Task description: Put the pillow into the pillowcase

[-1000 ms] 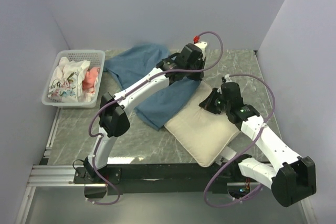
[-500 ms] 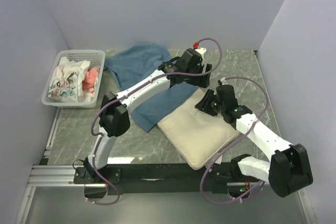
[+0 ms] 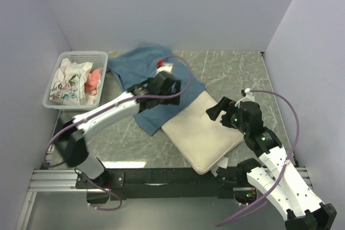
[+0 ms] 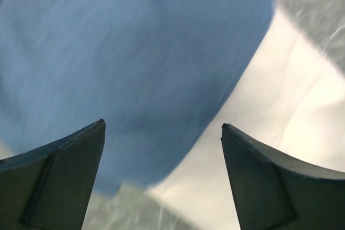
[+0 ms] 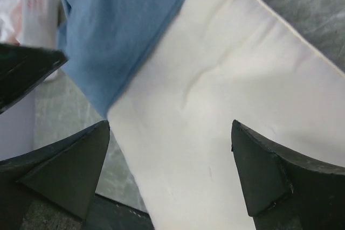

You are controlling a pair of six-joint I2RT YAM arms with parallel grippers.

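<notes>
The cream pillow (image 3: 202,136) lies flat on the table at the near right, plain face up. The blue pillowcase (image 3: 143,65) is spread wrinkled from the back middle down to the pillow's far-left edge, and its hem lies along that edge (image 5: 118,25). My left gripper (image 3: 173,87) hangs open over the pillowcase, close to where it meets the pillow. In the left wrist view, blue cloth (image 4: 135,52) and cream pillow (image 4: 285,106) show between the spread fingers. My right gripper (image 3: 215,112) is open above the pillow's right side (image 5: 226,106), holding nothing.
A white plastic basket (image 3: 81,55) with white floral and pink cloths (image 3: 73,82) stands at the far left. Pale walls close in the left, back and right sides. The black rail with the arm bases runs along the near edge (image 3: 161,176).
Both grippers have opened and let go. The left arm has swung left and toward the near side from the pillow's far end. The right arm has pulled back toward its base. The pillow has shifted slightly left.
</notes>
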